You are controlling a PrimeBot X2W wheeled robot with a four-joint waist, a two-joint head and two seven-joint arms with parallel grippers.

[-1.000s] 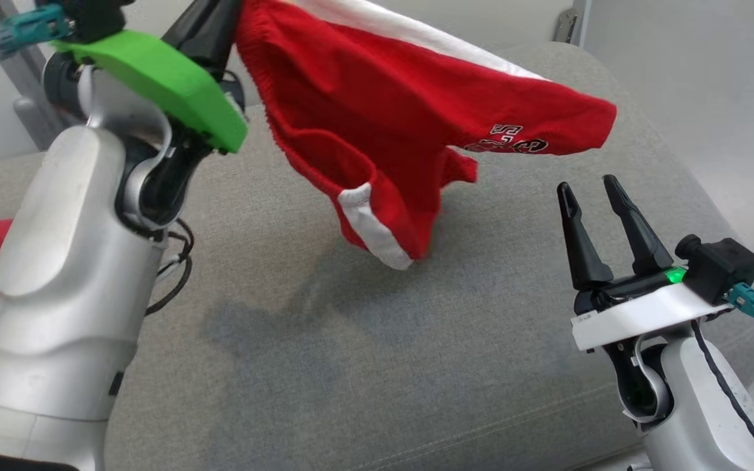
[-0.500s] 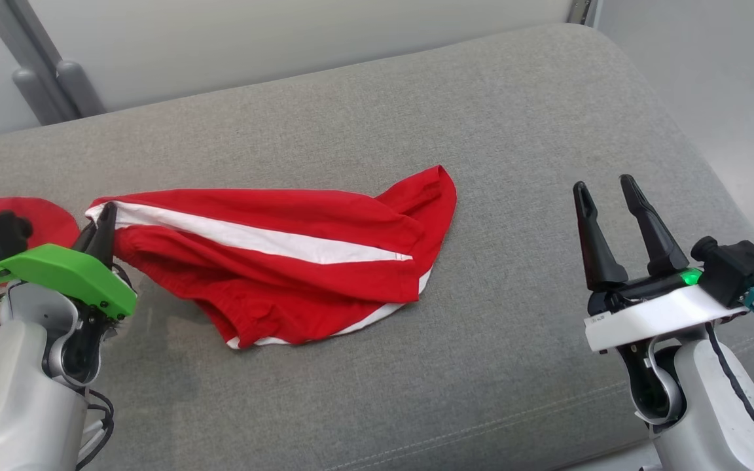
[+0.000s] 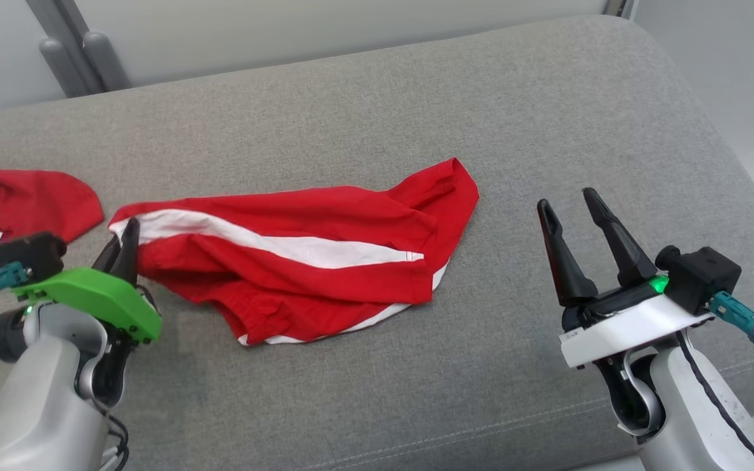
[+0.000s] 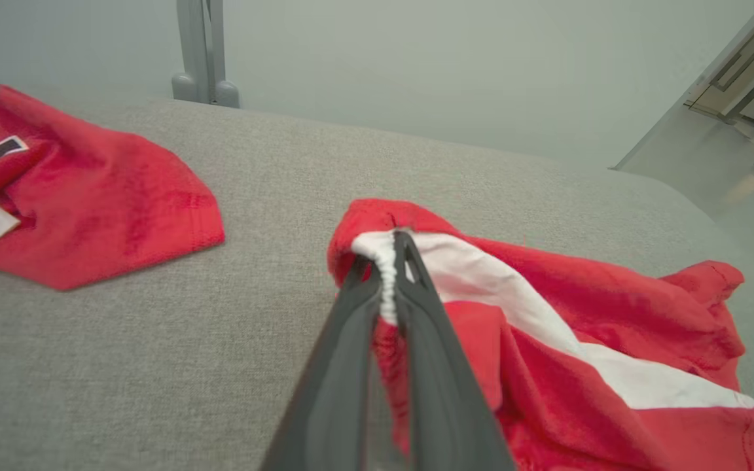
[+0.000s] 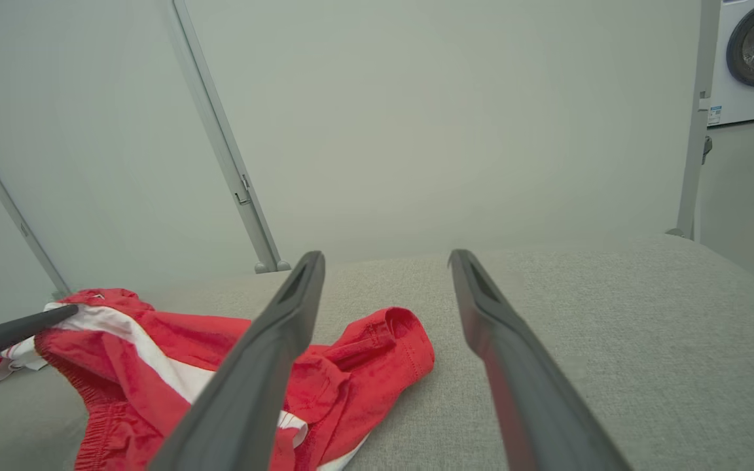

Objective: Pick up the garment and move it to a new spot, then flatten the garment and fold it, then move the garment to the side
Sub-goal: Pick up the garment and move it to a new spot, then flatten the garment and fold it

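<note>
- Head view: we see the garment (image 3: pixel 298 261) lying crumpled on the cushion (image 3: pixel 351 118), our left gripper (image 3: pixel 128 229) at its left end, our right gripper (image 3: pixel 566 198) well apart.
- Left wrist view: our left fingers pinch its white edge.
- Right wrist view: our right fingers gape, empty.

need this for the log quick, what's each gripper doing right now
left gripper: shut on the white-striped edge of the red shorts.
right gripper: open, holding nothing, apart from the shorts.
</note>
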